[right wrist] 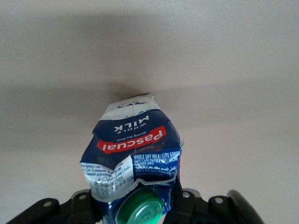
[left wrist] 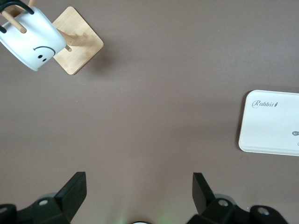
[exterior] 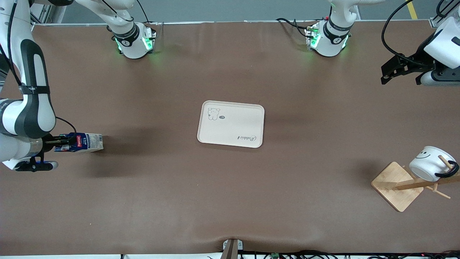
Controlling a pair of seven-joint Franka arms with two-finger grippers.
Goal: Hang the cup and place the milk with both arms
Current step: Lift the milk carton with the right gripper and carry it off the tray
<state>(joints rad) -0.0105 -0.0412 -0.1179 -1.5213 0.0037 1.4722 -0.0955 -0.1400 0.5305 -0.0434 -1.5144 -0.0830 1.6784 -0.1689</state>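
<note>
Holding the milk [exterior: 79,142] tight near its green cap, the right end effector [exterior: 59,142] is up over the right arm's end of the worktop [exterior: 143,201]. The carton looks squashed, so it may slip or tip when put down. The cup [exterior: 429,163] already hangs on the wooden rack [exterior: 402,185]. The left end effector [exterior: 395,70] waits with its fingers wide apart and holds nothing. The white tray [exterior: 230,124] sits in the middle, well apart from the milk. Nothing stands in the way.
</note>
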